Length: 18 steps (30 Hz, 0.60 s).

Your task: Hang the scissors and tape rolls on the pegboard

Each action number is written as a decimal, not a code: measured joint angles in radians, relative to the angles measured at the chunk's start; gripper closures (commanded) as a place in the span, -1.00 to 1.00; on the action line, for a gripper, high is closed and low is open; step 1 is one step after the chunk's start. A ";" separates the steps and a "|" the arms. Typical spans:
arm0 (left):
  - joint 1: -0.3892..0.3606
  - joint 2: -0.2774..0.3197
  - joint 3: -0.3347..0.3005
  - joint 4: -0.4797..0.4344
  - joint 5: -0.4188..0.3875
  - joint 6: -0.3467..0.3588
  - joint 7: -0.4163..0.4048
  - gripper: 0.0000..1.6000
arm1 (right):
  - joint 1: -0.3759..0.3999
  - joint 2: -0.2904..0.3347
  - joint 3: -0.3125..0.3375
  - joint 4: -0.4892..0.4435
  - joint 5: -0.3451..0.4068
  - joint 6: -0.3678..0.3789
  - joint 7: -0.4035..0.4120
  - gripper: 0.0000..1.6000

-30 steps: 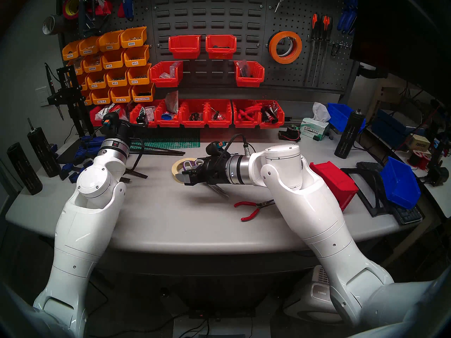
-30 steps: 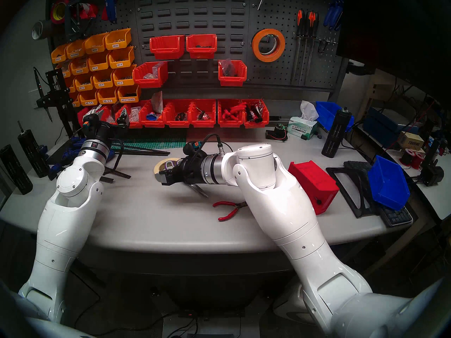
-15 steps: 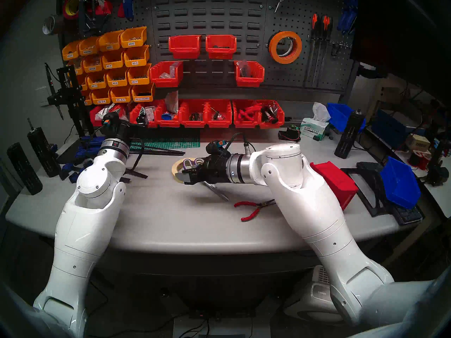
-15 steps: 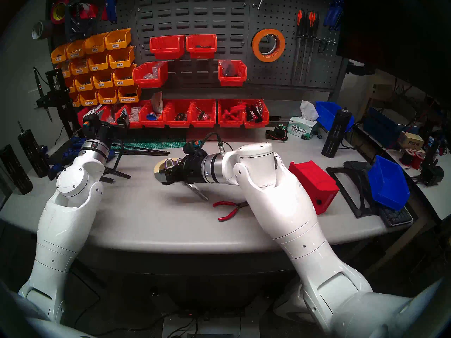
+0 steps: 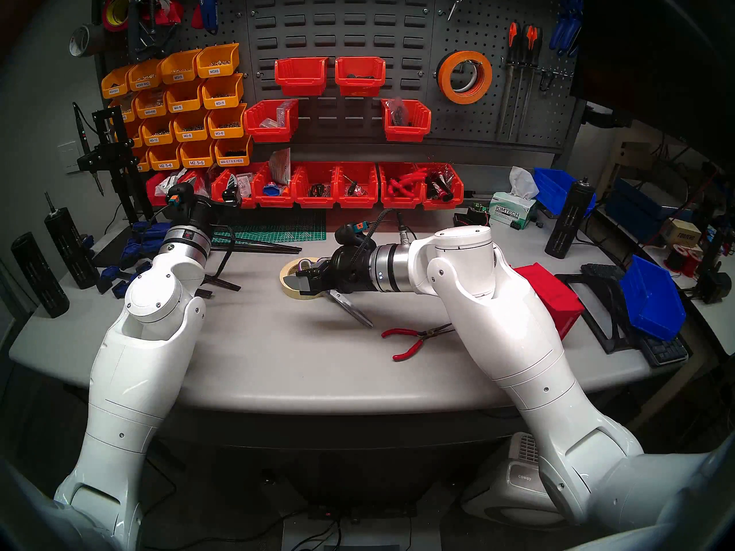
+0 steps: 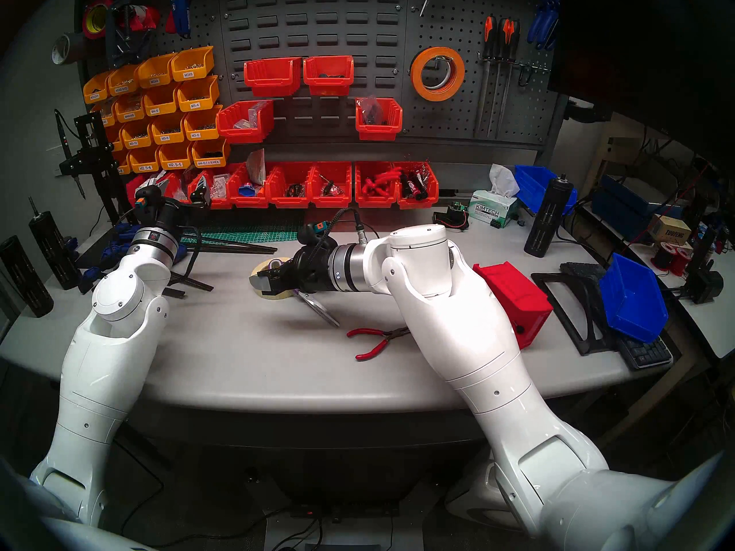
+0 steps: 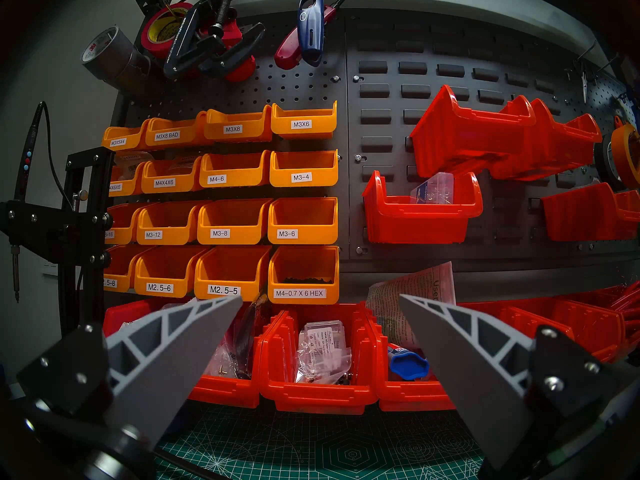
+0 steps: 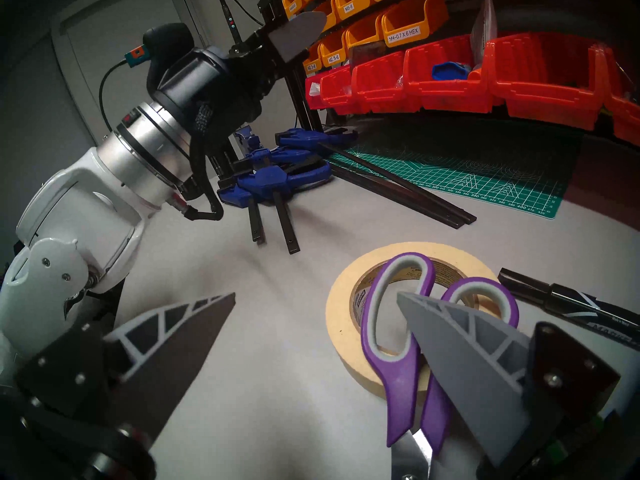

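The purple-handled scissors (image 8: 391, 347) lie with their handles on the cream tape roll (image 8: 341, 316), which lies flat mid-table; their silver blades (image 5: 352, 309) point toward me. My right gripper (image 8: 315, 295) is open. One of its fingers (image 8: 485, 365) lies over the handles, the other is over bare table. My left gripper (image 7: 320, 297) is open and empty, held in front of the red bins at back left. The orange tape roll (image 5: 465, 76) hangs on the pegboard (image 5: 469, 117). A black roll (image 7: 604, 160) hangs behind it.
Red-handled pliers (image 5: 409, 337) lie by my right forearm. A black marker (image 8: 561, 295) lies just behind the cream roll. Blue clamps (image 8: 277, 174) and black bars lie at left, near a green cutting mat (image 5: 274, 234). An overturned red bin (image 5: 553, 295) is at right.
My right wrist has risen slightly, so more of the scissors' blades shows. The left arm has not moved.
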 measured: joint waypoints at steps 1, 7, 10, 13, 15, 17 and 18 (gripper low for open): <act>0.000 0.000 0.000 0.000 0.000 0.000 0.000 -1.00 | 0.001 0.001 0.000 0.000 0.000 0.000 0.003 -1.00; 0.000 0.000 0.000 0.000 0.000 0.000 0.000 -1.00 | 0.009 0.009 -0.007 0.007 0.000 0.001 0.021 -1.00; 0.000 0.000 0.000 0.000 0.000 0.000 0.000 -1.00 | 0.014 0.009 -0.015 0.013 0.000 0.001 0.029 -1.00; 0.000 0.000 0.000 0.000 0.000 0.000 0.000 -1.00 | 0.018 0.009 -0.025 0.021 -0.001 0.000 0.036 -1.00; 0.000 0.000 0.000 0.000 0.000 0.000 0.000 -1.00 | 0.021 0.008 -0.032 0.025 -0.001 0.000 0.040 -1.00; 0.000 0.000 0.000 0.000 0.000 0.000 0.000 -1.00 | 0.023 0.007 -0.038 0.029 -0.001 -0.001 0.043 -1.00; 0.000 0.000 0.000 0.000 0.000 0.000 0.000 -1.00 | 0.024 0.007 -0.040 0.031 -0.001 -0.002 0.044 -1.00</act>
